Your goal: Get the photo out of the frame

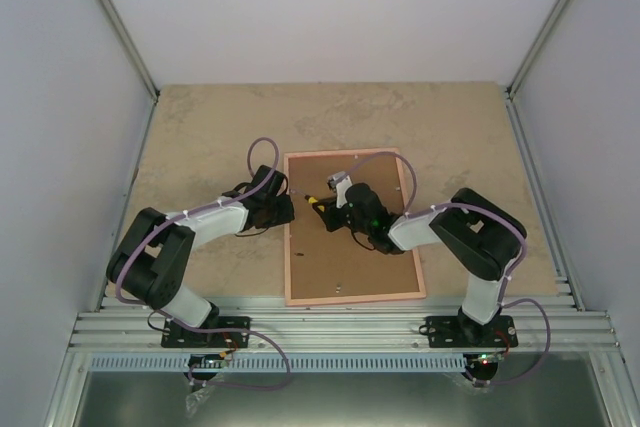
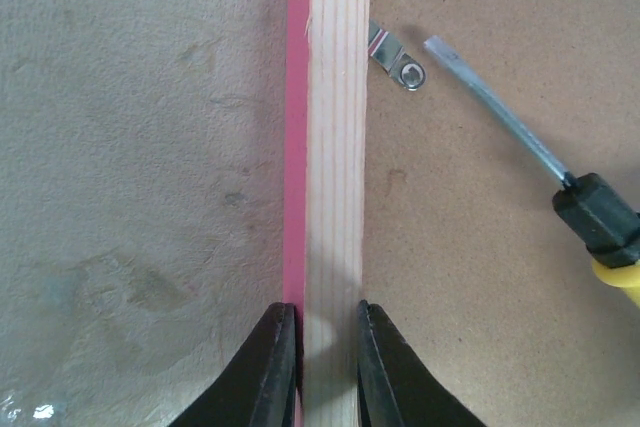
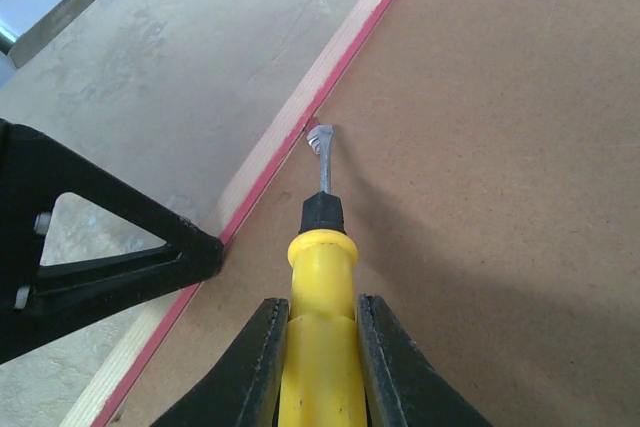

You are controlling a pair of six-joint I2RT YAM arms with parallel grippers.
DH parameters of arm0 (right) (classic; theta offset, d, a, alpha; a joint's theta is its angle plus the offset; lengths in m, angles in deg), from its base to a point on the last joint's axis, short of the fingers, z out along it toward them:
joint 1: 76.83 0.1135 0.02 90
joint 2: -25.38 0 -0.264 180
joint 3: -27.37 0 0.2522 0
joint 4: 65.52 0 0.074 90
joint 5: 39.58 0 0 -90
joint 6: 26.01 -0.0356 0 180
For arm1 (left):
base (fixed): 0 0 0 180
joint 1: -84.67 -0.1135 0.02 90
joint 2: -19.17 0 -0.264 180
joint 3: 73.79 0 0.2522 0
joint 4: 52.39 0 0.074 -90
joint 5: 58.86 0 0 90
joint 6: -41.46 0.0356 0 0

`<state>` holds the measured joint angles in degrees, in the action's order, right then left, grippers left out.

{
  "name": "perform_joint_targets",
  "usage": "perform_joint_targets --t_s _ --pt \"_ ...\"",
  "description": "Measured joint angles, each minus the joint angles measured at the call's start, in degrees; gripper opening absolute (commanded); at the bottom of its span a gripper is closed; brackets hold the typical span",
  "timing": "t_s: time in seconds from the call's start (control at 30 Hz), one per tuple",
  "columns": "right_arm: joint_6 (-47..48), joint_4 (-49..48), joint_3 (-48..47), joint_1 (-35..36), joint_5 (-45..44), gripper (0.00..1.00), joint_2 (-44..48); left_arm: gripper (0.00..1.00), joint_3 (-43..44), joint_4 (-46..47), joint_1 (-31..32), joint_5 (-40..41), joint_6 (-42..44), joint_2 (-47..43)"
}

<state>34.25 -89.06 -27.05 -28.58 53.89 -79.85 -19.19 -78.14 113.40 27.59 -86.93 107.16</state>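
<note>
Work on freeing the photo looks to be at an early stage. The frame (image 1: 288, 247) lies face down on the bench (image 1: 200, 137) with its brown backing board (image 1: 350, 247) uppermost, so the photo itself is hidden underneath and, judging by the board sitting flush inside the pink rails, it is not yet out. The left fingers (image 2: 278, 357) are closed on the frame's left rail, 1 finger on the pink outer face and 1 on the inner side against the board, with the pale wood of the rail running straight ahead between them; this reads as a steadying hold. The right fingers (image 3: 262, 347) are clamped around the yellow handle of a screwdriver (image 3: 320, 277), whose black collar and thin shaft reach out directly ahead of them to a small metal retaining tab (image 3: 318, 137) at the inner edge of that same rail. The blade tip touches or sits just at the tab, and whether the tab is already turned clear of the board cannot be told. Other tabs around the board are too small to make out from overhead. Left to do, by this reading: release the tabs, lift the board out, then take the photo from beneath.
</note>
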Motion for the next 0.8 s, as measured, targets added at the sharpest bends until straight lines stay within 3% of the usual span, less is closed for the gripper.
perform_joint_targets --t_s 0.8 --pt "-0.1 -0.6 -1.9 0.3 2.2 0.00 -2.6 0.12 0.0 0.0 0.0 0.0 0.0 0.0"
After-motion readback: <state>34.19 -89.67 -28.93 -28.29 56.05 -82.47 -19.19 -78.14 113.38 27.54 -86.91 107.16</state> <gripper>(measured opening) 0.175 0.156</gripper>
